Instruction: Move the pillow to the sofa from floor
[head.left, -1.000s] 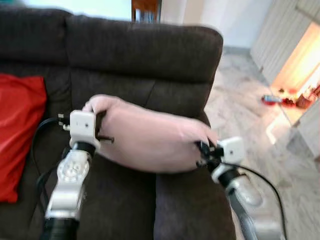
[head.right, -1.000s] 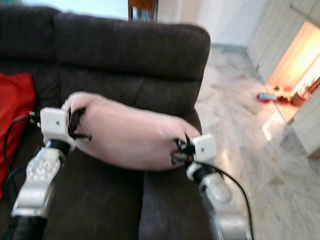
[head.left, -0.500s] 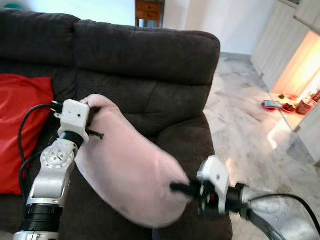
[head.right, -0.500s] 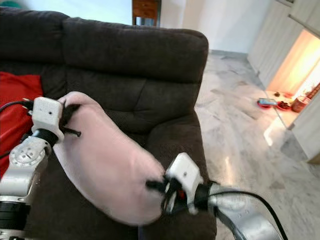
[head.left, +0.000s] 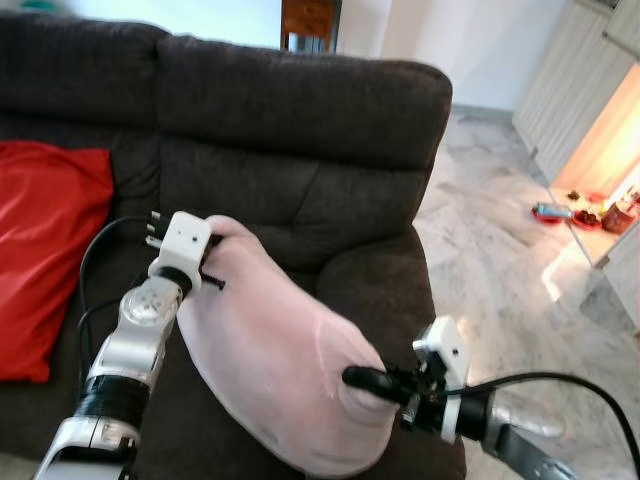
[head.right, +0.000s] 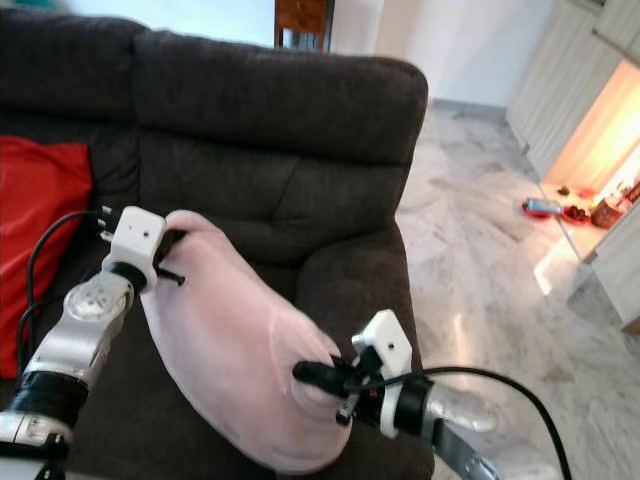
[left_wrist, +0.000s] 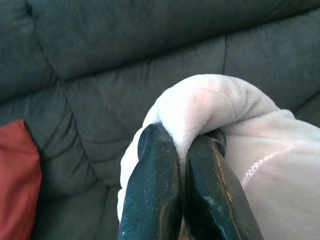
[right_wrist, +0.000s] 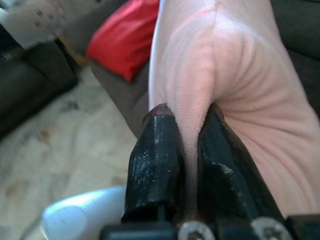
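A pale pink pillow (head.left: 275, 365) hangs between both grippers over the seat of the dark brown sofa (head.left: 300, 120). My left gripper (head.left: 208, 236) is shut on the pillow's upper left corner (left_wrist: 190, 107), near the backrest. My right gripper (head.left: 352, 377) is shut on a fold at the pillow's lower right end (right_wrist: 200, 100), close to the seat's front edge. The pillow slopes down from left to right and its lower end sags past the front of the seat.
A red cushion (head.left: 45, 250) leans against the sofa's left part. Marble floor (head.left: 500, 240) runs along the sofa's right side, with small items (head.left: 585, 212) by a lit cabinet opening. A wooden piece of furniture (head.left: 310, 20) stands behind the backrest.
The right gripper moved toward the seat's front, turning the pillow. The left gripper kept its hold. The camera shifted slightly.
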